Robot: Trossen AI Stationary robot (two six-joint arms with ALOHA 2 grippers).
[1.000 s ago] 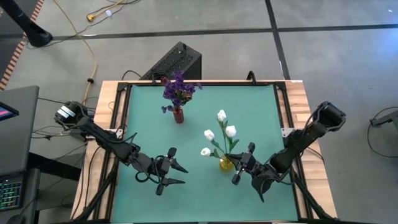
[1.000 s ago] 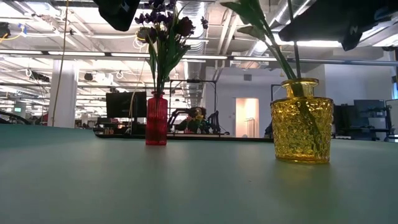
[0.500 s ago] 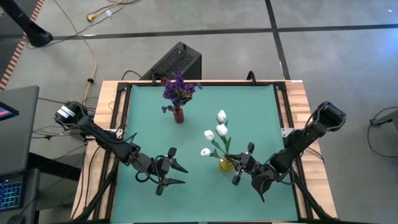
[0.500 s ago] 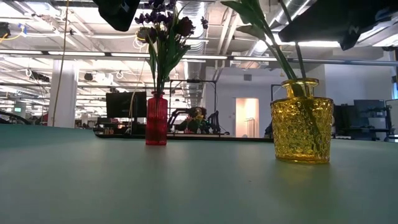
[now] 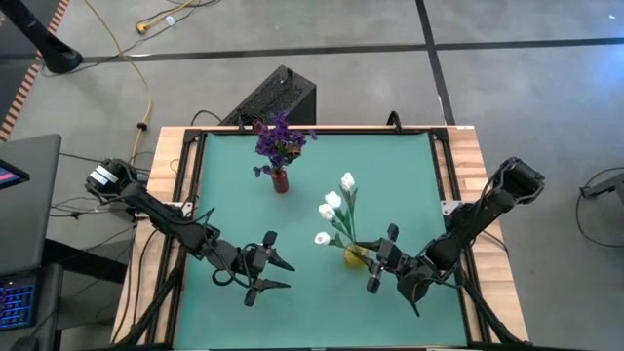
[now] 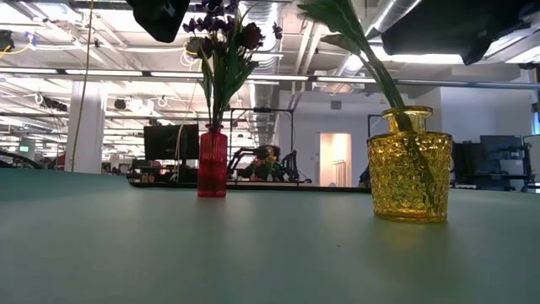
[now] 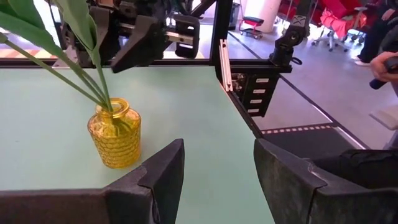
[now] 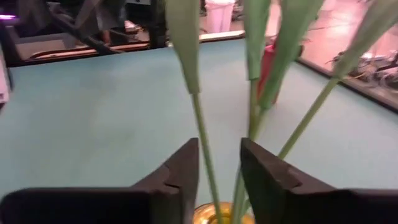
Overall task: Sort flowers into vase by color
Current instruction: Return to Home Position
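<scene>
The white-budded flowers (image 5: 331, 208) stand with their stems in a yellow glass vase (image 5: 354, 256), (image 6: 409, 165), (image 7: 115, 134). The purple flowers (image 5: 281, 139) stand in a slim red vase (image 5: 280, 181), (image 6: 212, 160) toward the far edge. My right gripper (image 5: 376, 257) is open just right of the yellow vase and above its mouth. In its wrist view the green stems (image 8: 205, 149) rise between its fingers (image 8: 219, 171). My left gripper (image 5: 289, 274), (image 7: 217, 168) is open above the bare mat near the near edge, left of the yellow vase.
The green mat (image 5: 234, 195) has a dark frame rail around it (image 5: 191, 185). A black box (image 5: 276, 97) sits on the floor beyond the far edge. In the left wrist view a person's hand (image 7: 382, 62) shows off to the side of the table.
The rightmost white bloom has swung toward the table's left and now leans close beside the other white blooms, its stem still in the yellow vase. Both grippers have stayed about where they were.
</scene>
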